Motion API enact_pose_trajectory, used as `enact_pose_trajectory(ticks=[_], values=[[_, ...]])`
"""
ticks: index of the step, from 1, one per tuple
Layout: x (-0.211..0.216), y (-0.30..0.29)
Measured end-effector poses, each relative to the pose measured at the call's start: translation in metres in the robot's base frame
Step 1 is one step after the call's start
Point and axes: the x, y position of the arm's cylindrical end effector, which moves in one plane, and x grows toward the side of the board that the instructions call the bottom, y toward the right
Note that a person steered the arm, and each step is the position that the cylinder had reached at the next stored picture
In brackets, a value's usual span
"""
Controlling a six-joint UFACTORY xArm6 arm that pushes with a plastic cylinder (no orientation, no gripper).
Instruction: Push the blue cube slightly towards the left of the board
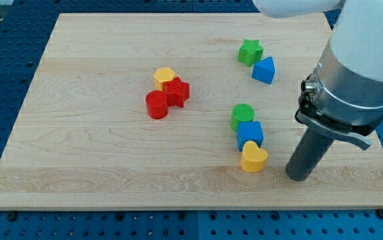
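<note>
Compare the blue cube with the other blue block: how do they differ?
The blue cube is square; the blue triangle block is wedge-shaped. The cube is pressed between the green round block and the yellow heart; the triangle sits by the green star. The cube lies nearer my tip. Both are blue.

A yellow hexagonal block [165,77], red star [177,91] and red cylinder [157,105] are clustered at board centre. A green star [250,51] and blue triangle [264,70] are positioned upper right; a green cylinder [243,115] and yellow heart [253,157] lie lower right.
</note>
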Motion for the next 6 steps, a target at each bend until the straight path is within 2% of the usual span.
enact_pose_trajectory(ticks=[1,4,6], values=[[-0.022,-0.025],[-0.067,-0.048],[-0.078,-0.076]])
